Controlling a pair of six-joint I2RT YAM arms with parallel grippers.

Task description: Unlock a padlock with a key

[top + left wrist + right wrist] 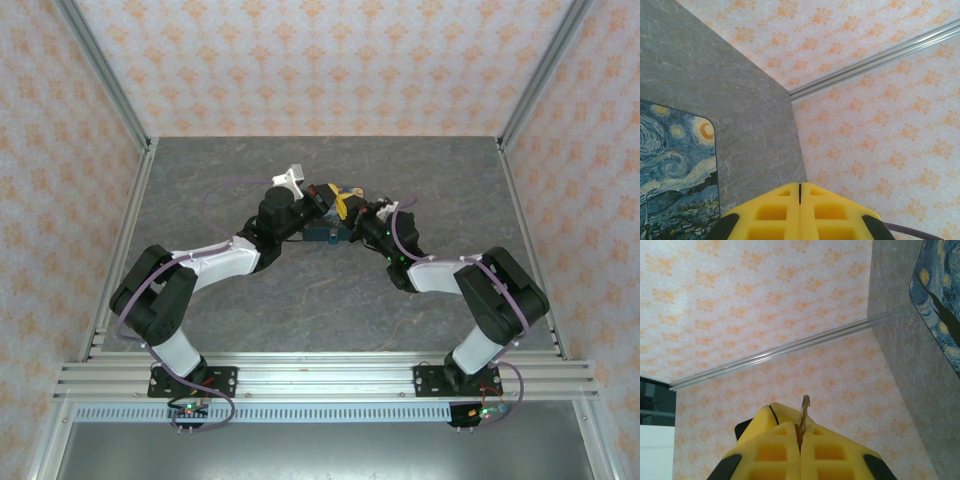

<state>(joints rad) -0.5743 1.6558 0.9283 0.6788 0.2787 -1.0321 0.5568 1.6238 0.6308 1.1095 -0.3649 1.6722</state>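
Key (804, 411) juts from closed right pincer (800, 429); overhead unclear.

Lab test cell: alu frame (320, 375), wallpapered panels (320, 60), grey tabletop (330, 310).

Left end effector (800, 192) and right end effector (800, 436) both closed, arms outstretched.

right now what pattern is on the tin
The tin carries a dark blue starry-night print with yellow swirls, clearest in the left wrist view.
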